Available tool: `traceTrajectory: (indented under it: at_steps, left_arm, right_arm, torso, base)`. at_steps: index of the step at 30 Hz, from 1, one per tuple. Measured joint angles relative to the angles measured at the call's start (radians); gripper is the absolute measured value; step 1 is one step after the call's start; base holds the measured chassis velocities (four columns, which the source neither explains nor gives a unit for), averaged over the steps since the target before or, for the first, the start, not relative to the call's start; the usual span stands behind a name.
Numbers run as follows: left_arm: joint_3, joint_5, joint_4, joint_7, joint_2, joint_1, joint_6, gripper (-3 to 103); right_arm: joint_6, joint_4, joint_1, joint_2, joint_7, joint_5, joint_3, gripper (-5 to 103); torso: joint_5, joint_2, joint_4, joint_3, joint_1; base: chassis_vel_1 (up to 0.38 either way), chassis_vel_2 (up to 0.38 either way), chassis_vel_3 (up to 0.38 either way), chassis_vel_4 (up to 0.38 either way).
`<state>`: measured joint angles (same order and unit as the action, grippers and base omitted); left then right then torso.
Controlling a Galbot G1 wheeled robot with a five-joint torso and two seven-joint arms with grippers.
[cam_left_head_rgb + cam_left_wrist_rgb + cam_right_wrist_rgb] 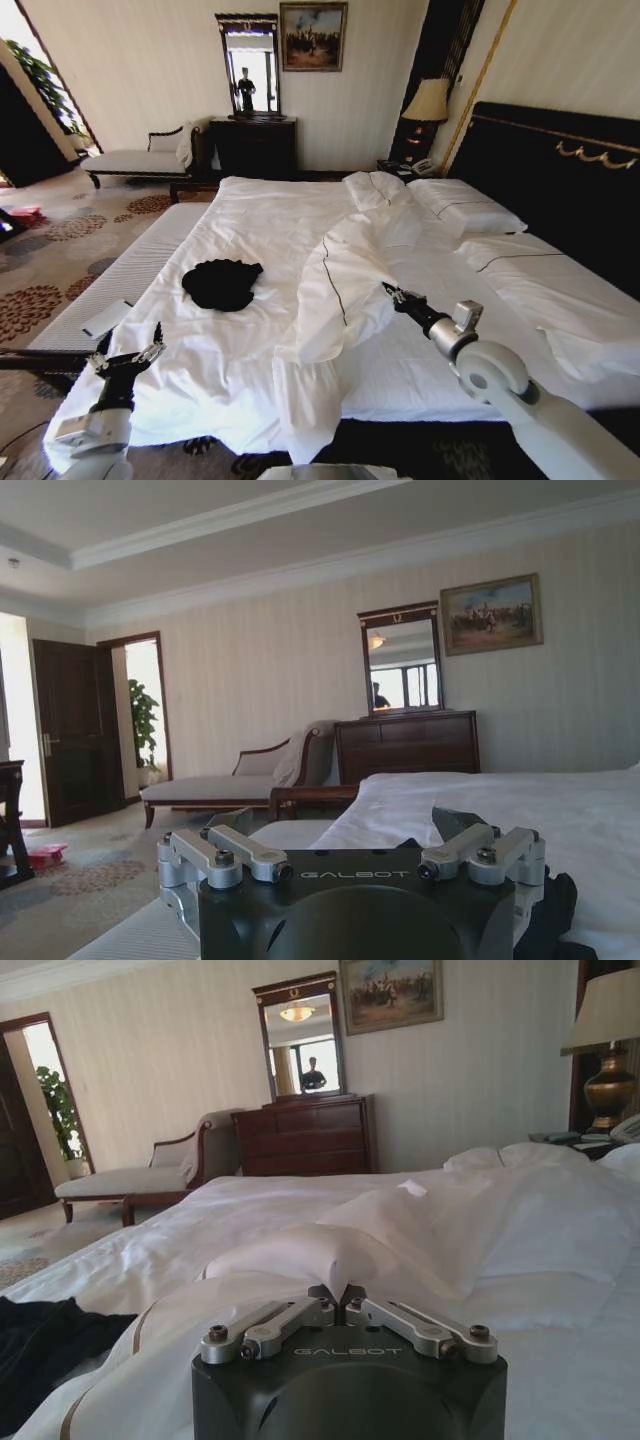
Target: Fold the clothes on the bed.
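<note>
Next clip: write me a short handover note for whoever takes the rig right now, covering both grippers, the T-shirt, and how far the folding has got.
Left gripper: open, holding nothing, above the near left corner of the bed, short of the shirt.
Right gripper: shut, fingertips at a fold of the white duvet; whether it pinches the fabric is unclear.
Black T-shirt: bunched in a heap on the duvet, left of its turned-back part, touched by neither gripper.
Done: no folding.
Left: spread the shirt flat, then fold it.
</note>
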<state>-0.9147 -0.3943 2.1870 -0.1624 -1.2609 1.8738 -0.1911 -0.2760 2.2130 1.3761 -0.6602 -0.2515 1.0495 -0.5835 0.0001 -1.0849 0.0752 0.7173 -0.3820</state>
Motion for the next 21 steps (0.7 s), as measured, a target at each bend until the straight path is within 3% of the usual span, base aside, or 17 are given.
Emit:
traceTrajectory:
  at_steps: [11,14,21]
  left_arm:
    - [-0.014,-0.026,0.002,-0.002,0.015,-0.002,0.001,100]
    - [-0.012,-0.031,0.000,-0.006,0.028,-0.015,0.007,100]
    - [0.002,-0.031,-0.005,-0.016,0.043,-0.043,0.019,100]
  right_arm:
    - [-0.004,0.000,0.102,-0.039,-0.008,0.037,-0.241,1]
    - [0.002,-0.020,0.200,-0.093,0.021,0.012,-0.365,1]
    - [0.043,-0.075,0.309,-0.176,0.055,-0.052,-0.500,1]
  torso:
    - [0.0000,0.000,-0.0001,0.000,0.000]
    - [0.0001,0.000,0.0000,0.000,0.000]
    - [0.0001,0.000,0.0003,0.000,0.000]
  base:
    - [0.000,0.000,0.000,0.000]
    - [0.000,0.000,0.000,0.000]
    - [0.000,0.000,0.000,0.000]
